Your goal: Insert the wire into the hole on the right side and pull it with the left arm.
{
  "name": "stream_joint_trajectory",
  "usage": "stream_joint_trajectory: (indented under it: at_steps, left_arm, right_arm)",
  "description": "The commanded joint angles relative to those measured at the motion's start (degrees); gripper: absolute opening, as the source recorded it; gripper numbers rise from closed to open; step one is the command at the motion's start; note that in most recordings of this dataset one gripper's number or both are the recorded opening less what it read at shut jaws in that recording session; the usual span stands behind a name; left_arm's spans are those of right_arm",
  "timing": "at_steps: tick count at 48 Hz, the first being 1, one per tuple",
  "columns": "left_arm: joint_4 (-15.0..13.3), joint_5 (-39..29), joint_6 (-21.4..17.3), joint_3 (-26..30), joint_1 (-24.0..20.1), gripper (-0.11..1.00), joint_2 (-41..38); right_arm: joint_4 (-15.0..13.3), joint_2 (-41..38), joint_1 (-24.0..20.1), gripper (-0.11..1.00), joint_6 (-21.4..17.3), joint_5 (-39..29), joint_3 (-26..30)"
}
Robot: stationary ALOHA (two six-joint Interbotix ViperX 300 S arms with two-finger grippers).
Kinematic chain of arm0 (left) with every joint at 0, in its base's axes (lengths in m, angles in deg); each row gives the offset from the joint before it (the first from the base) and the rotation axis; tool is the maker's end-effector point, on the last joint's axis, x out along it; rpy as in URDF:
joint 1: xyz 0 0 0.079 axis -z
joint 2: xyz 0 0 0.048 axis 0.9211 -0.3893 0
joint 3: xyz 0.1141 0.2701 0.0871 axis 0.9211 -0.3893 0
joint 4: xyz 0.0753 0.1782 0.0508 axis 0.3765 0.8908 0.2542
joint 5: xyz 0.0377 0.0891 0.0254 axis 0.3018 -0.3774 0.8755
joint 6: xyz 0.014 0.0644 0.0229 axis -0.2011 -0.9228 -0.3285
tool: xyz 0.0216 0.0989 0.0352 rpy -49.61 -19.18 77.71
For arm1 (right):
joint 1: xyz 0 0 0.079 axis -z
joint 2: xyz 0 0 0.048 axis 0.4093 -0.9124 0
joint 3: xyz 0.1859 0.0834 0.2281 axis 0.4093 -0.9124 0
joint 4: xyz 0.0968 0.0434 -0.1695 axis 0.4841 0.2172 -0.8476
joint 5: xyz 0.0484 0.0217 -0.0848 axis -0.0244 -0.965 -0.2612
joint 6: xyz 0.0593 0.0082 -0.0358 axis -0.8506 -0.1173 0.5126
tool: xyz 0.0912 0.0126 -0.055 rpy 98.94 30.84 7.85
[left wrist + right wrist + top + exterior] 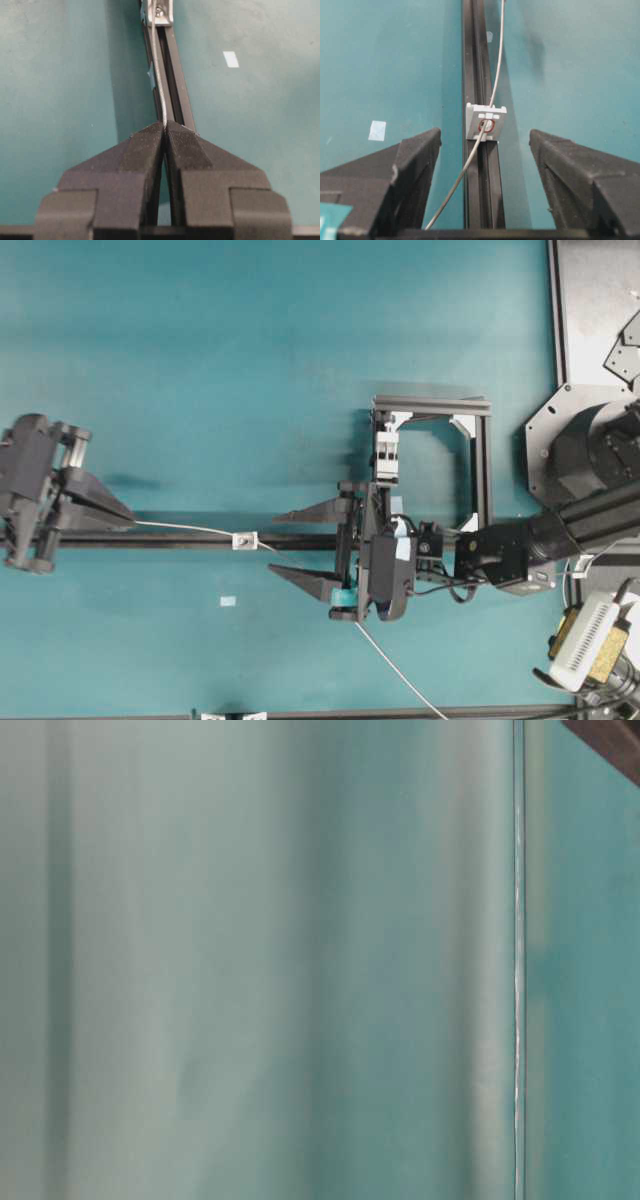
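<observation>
Seen from overhead, going left to right. At nine o'clock, left gripper (128, 516), fingers pressed together and pinching the end of the wire (190, 529); confirmed in the left wrist view, where the wire (159, 75) runs out of the pinched tips toward twelve o'clock. Just left of centre, small silver-white block (245, 539) seated on a long black rail (180, 540), carrying the hole (486, 125); wire already threaded through it, entering from the six o'clock side and leaving toward twelve in the right wrist view. Right of centre, right gripper (305, 546), jaws spread wide, holding nothing, tips just beside the block on its three o'clock side. Loose wire trailing off toward five o'clock.

Judged step: insertion done, pull in hand. Next move calling for a straight draw toward nine o'clock, along the rail, grip kept firm so the thin wire does not slip.

No containers in view.
</observation>
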Motion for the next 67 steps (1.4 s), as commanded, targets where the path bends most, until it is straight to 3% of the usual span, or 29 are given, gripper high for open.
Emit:
stream_joint_trajectory:
  at_steps: [1, 18, 44, 52, 63, 67]
  left_arm:
    - [0.18, 0.18, 0.0, -0.97, 0.35, -0.1, 2.72]
    - [0.35, -0.09, 0.0, -5.45, 0.62, -0.1, 7.29]
    - [0.35, -2.9, 0.44, -3.43, 0.7, -0.07, 7.03]
    - [0.44, -3.16, 0.26, -2.99, 0.79, 0.15, 6.86]
    - [0.35, -3.16, 0.26, -3.43, 0.7, 0.77, 6.94]
    - [0.35, -3.16, 0.18, -3.52, 0.53, 0.81, 7.21]
  right_arm:
    - [-0.18, 1.67, -0.09, 0.8, 0.0, 0.26, 0.44]
    - [-0.18, 1.67, 0.0, 0.8, 0.0, 0.26, 0.62]
    - [-0.18, 1.67, -0.09, 0.8, 0.0, 0.26, 0.79]
    - [-0.18, 1.76, -0.09, 0.8, 0.0, 0.26, 0.79]
    - [-0.09, 1.76, -0.09, 0.8, 0.0, 0.26, 0.79]
    - [-0.18, 1.76, -0.09, 0.8, 0.0, 0.26, 0.79]
